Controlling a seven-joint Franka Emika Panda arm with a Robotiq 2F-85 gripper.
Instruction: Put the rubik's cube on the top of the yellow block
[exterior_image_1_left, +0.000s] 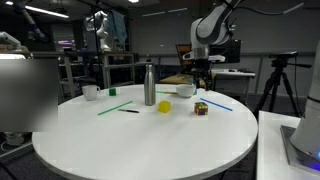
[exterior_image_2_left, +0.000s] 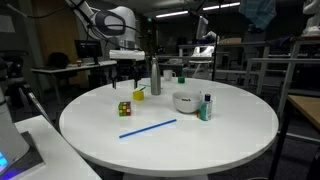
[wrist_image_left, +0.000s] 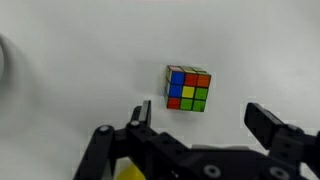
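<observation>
The rubik's cube (exterior_image_1_left: 201, 108) sits on the round white table (exterior_image_1_left: 140, 140); it also shows in an exterior view (exterior_image_2_left: 125, 108) and in the wrist view (wrist_image_left: 188, 88). The yellow block (exterior_image_1_left: 164, 106) lies near the cube, next to the steel bottle, also seen in an exterior view (exterior_image_2_left: 139, 95); a yellow bit of it shows at the wrist view's bottom edge (wrist_image_left: 127, 171). My gripper (exterior_image_1_left: 201, 74) hangs above the cube (exterior_image_2_left: 126, 76). In the wrist view its jaws (wrist_image_left: 200, 118) are open and empty, with the cube just beyond them.
A steel bottle (exterior_image_1_left: 149, 85) stands mid-table. A white bowl (exterior_image_1_left: 186, 91), a white cup (exterior_image_1_left: 90, 93), a small green block (exterior_image_1_left: 113, 91), a small bottle (exterior_image_2_left: 206, 107) and a dark pen and long thin sticks, among them a blue one (exterior_image_2_left: 148, 128), lie around.
</observation>
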